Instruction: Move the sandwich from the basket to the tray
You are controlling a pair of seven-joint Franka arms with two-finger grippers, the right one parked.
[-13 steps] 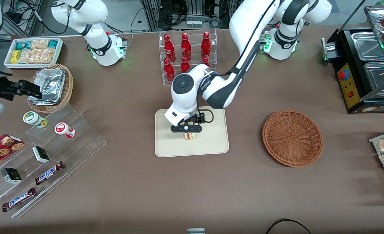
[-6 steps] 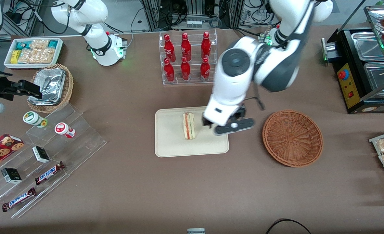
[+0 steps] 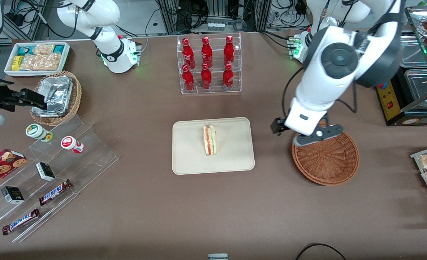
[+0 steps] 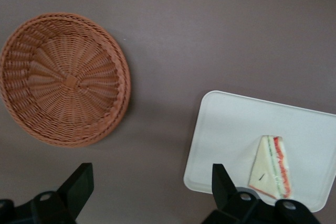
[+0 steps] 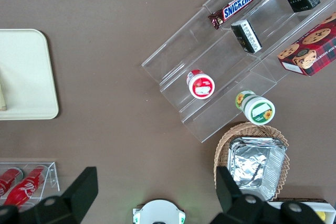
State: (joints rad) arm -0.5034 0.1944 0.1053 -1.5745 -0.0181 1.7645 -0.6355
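1. Gripper [image 4: 149, 195] is hanging above the table between basket and tray, over the basket's rim nearest the tray; fingers [image 4: 79, 184] spread wide, gripping nothing.
2. Basket [image 3: 325, 153] is sitting just beneath the gripper, toward the working arm's end; its woven bowl is holding nothing.
3. Tray [image 3: 231, 144] is lying near the basket, apart from it, on the brown table [image 3: 163, 209].
4. Sandwich [image 3: 210, 139] is resting on the tray near its middle, filling edge showing.

White arm, grey joints, black end effector [image 3: 296, 134].
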